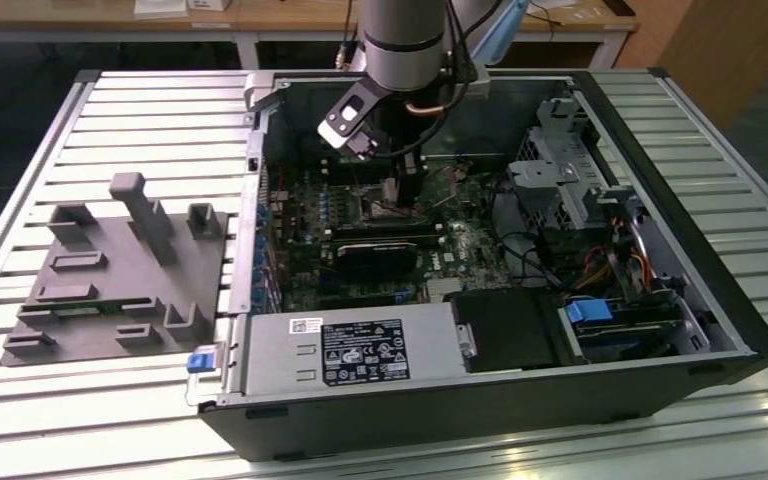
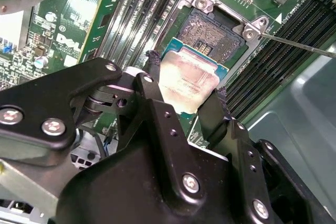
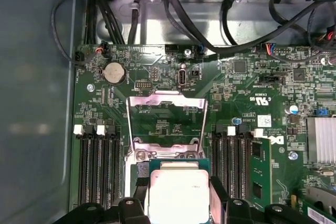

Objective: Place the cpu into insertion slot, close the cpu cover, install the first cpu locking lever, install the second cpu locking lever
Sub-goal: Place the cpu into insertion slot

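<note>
**Gripper** (image 2: 186, 76): mine. Two black fingers (image 2: 152, 77) are clamped on opposite edges of the cpu, which I hold clear of the board.

**Computer case** (image 1: 724, 300): lies on its side with the panel off.

**Motherboard** (image 3: 241, 95): green, fixed to the case floor.

**Cpu cover** (image 3: 165, 101): silver frame swung up off the socket, with the board visible through its window. Not yet closed.

**Insertion slot** (image 2: 212, 30): the dark contact field is bare and nothing is seated in it.

**Cpu** (image 2: 191, 85): silver top faces up. It hangs over the slot's near edge and is not down in it.

**Locking lever** (image 2: 299, 45): a thin wire rod standing out from a socket corner. I judge it unlatched.

**Progress:** by my reckoning the first step is in hand. The cover and both levers are left to do.

**Pose:** my arm (image 1: 404, 40) drops steeply into the case from above, with the wrist pointing down at the socket.
</note>
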You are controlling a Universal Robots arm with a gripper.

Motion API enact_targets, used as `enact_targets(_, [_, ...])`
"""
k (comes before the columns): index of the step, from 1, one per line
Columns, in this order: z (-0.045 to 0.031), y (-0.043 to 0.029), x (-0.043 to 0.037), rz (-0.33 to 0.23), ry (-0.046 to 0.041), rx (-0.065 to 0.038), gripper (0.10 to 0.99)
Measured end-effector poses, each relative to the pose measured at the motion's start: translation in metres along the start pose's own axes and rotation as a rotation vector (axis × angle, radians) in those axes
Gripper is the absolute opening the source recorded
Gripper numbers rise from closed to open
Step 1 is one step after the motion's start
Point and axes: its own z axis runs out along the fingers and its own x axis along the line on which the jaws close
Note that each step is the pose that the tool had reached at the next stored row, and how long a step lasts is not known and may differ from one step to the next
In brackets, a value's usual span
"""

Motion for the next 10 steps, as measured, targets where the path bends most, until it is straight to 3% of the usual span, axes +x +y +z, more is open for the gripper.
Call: enact_targets(10, [0.0071, -0.0009, 0.0018, 0.0, 0.0, 0.0, 0.537])
